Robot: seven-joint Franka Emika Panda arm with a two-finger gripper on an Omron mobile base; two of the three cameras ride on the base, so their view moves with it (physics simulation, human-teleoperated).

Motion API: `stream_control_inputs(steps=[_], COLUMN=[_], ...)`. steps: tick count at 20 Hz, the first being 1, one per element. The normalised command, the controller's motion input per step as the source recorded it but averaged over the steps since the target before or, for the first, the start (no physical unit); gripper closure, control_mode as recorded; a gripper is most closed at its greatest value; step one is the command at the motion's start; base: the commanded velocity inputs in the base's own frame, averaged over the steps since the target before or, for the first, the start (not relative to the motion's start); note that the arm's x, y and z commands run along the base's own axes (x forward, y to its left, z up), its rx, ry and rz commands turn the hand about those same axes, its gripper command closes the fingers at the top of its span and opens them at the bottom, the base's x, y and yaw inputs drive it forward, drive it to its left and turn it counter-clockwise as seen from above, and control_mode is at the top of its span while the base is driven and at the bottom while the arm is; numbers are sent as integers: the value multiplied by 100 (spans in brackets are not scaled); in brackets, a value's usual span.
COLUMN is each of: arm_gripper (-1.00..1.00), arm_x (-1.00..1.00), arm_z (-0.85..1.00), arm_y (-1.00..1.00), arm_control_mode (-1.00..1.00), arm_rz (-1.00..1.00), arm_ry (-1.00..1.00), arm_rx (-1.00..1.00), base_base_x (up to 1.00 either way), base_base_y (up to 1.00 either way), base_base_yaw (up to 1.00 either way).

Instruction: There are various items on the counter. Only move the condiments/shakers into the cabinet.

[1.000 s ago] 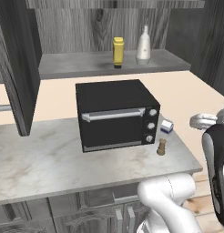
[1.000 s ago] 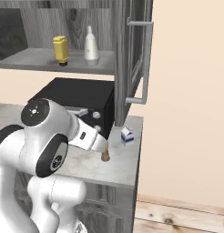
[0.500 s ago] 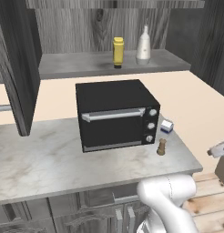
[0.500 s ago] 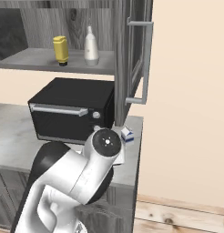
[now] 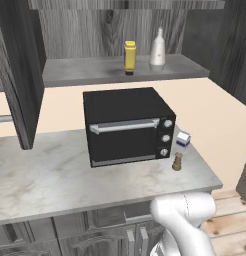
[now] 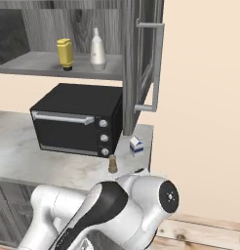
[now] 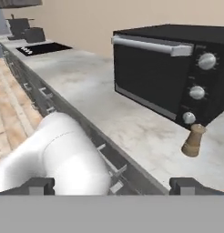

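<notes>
1. The gripper (image 7: 112, 184) is standing wide, released and grasping nothing, its two finger tips (image 7: 38, 185) showing far apart at 6 o'clock in the hand view.
2. The brown wooden shaker (image 5: 178, 161) is standing upright on the counter (image 5: 50, 175), just beside the toaster oven (image 5: 127, 125) at its 5 o'clock.
3. The blue-and-white box (image 5: 183, 138) is sitting at the oven's 3 o'clock.
4. The yellow squeeze bottle (image 5: 129, 56) and white bottle (image 5: 157, 49) are resting on the cabinet (image 5: 17, 65) shelf, at the oven's 12 o'clock.

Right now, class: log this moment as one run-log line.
gripper: open, empty | yellow bottle, white bottle: cabinet shelf | shaker, box: counter
</notes>
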Motion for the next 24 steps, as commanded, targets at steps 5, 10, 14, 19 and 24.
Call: stream_control_inputs(steps=[5,10,14,19,24], arm_gripper=[-100,-100,-100,-100,-100], arm_x=[19,65,78,61,51], arm_z=[-12,-10,-16,-22,-30], arm_y=[-19,-1,0,0,0], arm_control_mode=[-100,-100,-100,-100,-100], arm_rz=[42,28,22,11,1], arm_ry=[-32,-19,-11,-4,0], arm_rx=[20,14,9,2,0], base_base_x=[0,0,0,0,0], base_base_y=[0,0,0,0,0], base_base_yaw=[0,0,0,0,0])
